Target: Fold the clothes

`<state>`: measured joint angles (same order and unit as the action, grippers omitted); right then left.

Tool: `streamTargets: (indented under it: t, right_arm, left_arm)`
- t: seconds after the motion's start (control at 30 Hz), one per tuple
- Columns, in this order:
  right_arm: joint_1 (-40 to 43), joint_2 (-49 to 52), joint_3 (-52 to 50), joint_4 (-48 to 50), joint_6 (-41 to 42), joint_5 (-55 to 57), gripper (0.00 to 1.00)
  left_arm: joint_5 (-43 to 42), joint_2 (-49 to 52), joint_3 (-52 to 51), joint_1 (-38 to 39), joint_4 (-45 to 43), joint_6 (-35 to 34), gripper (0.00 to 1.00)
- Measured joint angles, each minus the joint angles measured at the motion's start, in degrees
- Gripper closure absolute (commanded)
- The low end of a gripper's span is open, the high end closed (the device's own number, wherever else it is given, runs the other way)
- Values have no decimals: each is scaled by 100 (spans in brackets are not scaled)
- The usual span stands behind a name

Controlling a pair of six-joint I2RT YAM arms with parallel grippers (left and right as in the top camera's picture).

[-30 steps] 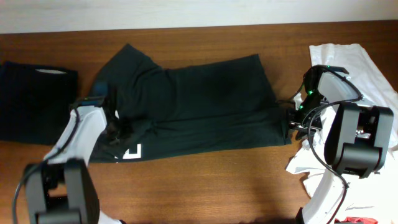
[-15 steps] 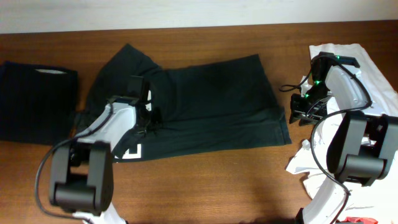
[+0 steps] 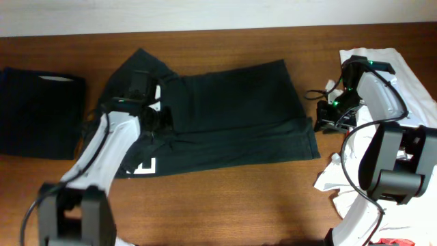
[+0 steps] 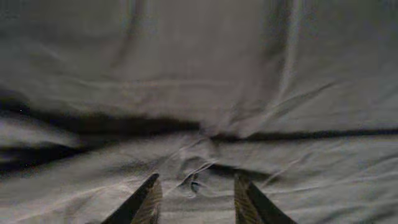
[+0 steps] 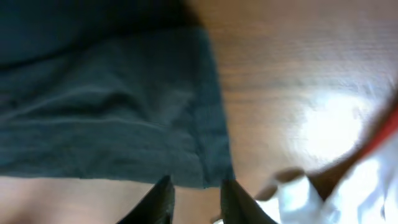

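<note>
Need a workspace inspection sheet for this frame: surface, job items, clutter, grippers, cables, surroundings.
Surface: wooden table, bare wood showing in front of the garments.
Job's things: black T-shirt spread mid-table, partly folded over and wrinkled; white print showing near the left arm.
Clutter: folded dark garment at one end; white garment at the other, partly under the right arm; red item at the frame edge, cannot identify.
Grippers: left gripper open over creased shirt fabric; right gripper open at the shirt's hem corner; neither seen holding cloth.
Cables: black cable looped along the right arm.
Surroundings: pale wall behind the table; nothing else seen.
</note>
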<state>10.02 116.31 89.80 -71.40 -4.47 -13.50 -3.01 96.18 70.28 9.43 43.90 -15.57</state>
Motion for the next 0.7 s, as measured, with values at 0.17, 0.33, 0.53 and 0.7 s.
streamTargets:
  t: [0.17,0.33,0.53,0.7]
  right_arm:
    - [-472,11,-173,588,-326,-223,74]
    - [-940,22,-356,678,-302,-87,75]
    - [-931,37,-1099,922,-299,13,75]
    - [-933,-24,-1493,822,173,313,75]
  left_arm:
    - [48,-166,59,0,111,13,57]
    - [74,-164,59,0,219,15,54]
    - [142,-164,59,0,219,17,52]
    - [153,-164,59,0,221,17,51]
